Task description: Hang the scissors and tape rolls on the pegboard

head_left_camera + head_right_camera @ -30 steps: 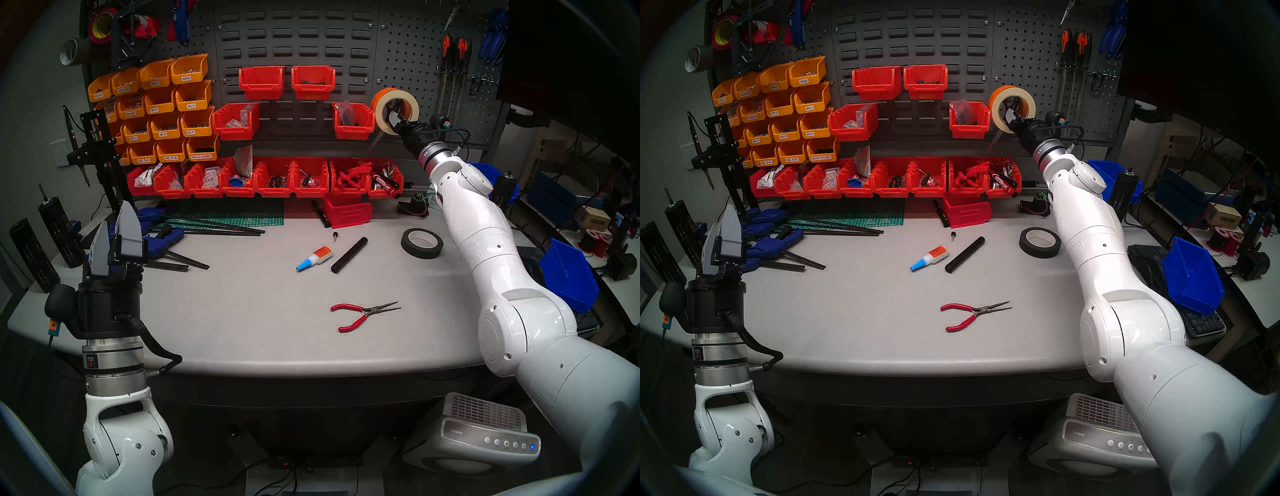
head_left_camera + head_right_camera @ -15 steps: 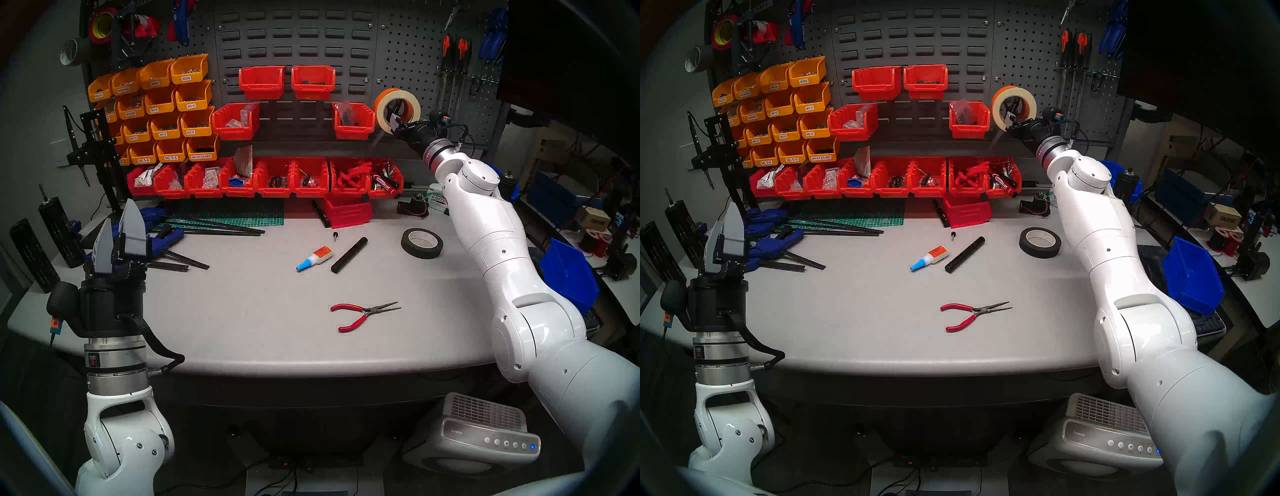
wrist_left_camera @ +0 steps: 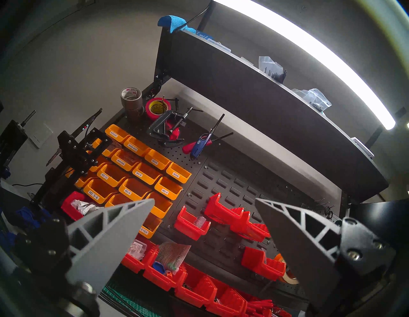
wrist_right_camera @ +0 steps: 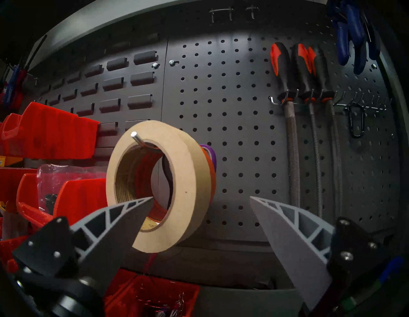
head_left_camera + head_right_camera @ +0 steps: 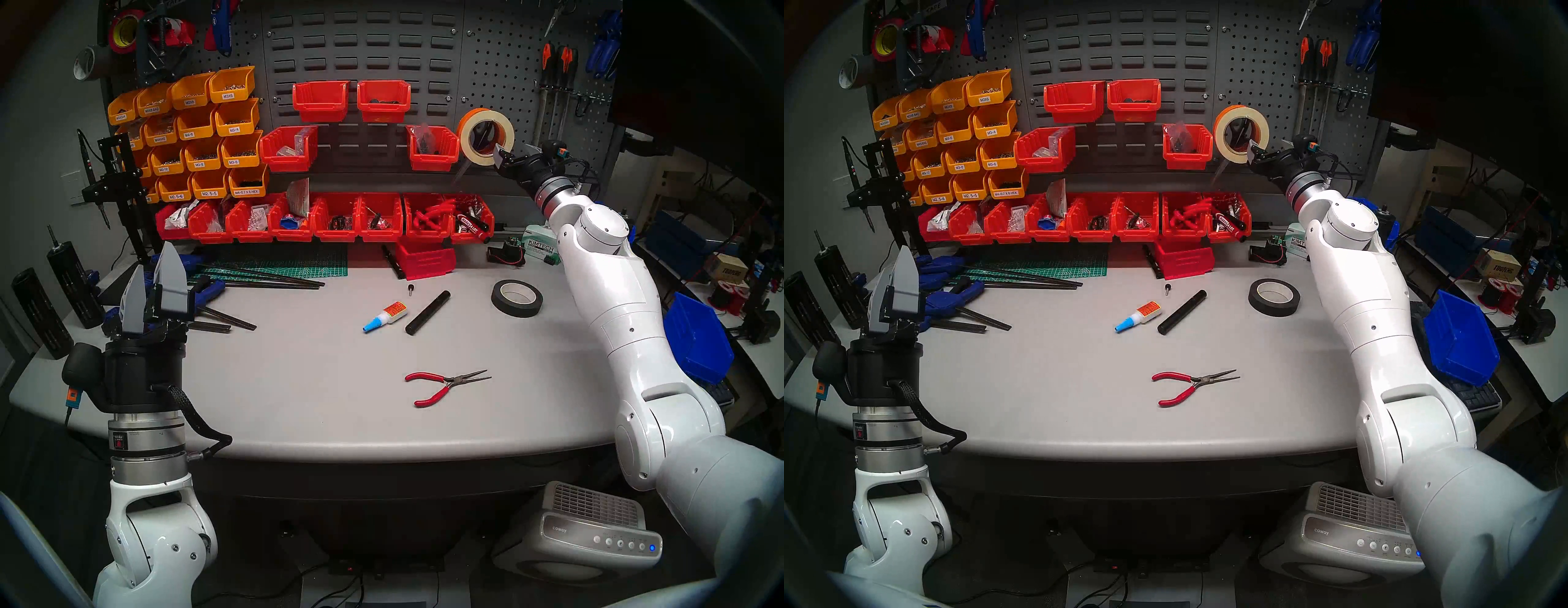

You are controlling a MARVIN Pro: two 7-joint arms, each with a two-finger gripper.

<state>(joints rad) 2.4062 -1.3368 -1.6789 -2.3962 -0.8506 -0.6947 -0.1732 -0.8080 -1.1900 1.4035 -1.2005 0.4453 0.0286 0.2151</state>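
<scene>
- On the pegboard point(image 4: 239, 137), right-hand panel: one metal hook point(image 4: 138, 140) carrying three items stacked along it.
- Item nearest the hook's tip: cream masking tape roll point(image 4: 188, 188), upright, its core threaded on the hook.
- Item behind it: orange tape roll point(image 5: 466, 121), touching the cream roll's rear face; only a thin edge shows in the right wrist view.
- Item closest to the panel: scissors point(image 4: 210, 155), purple handle loop showing past the rolls' rim, blades hanging below the rolls.
- Right gripper point(image 4: 200, 200): fingers spread wide apart, holding nothing; left fingertip overlaps the cream roll's lower opening in the right wrist view, and whether it touches the roll cannot be told; right finger clear of the roll in front of bare panel. From the head views it sits just beside the rolls' lower right edge.
- Left gripper point(image 5: 153, 282): fingers apart, empty, pointing upward near the table's left edge.
- Table point(image 5: 297, 403), loose stock: black tape roll point(image 5: 516, 298) lying flat; red-handled pliers point(image 5: 441, 387); glue bottle point(image 5: 385, 316); black cylinder point(image 5: 427, 312) just beside the bottle.
- Same panel, further right: three files with orange-and-black handles point(image 4: 305, 73) in a rack.
</scene>
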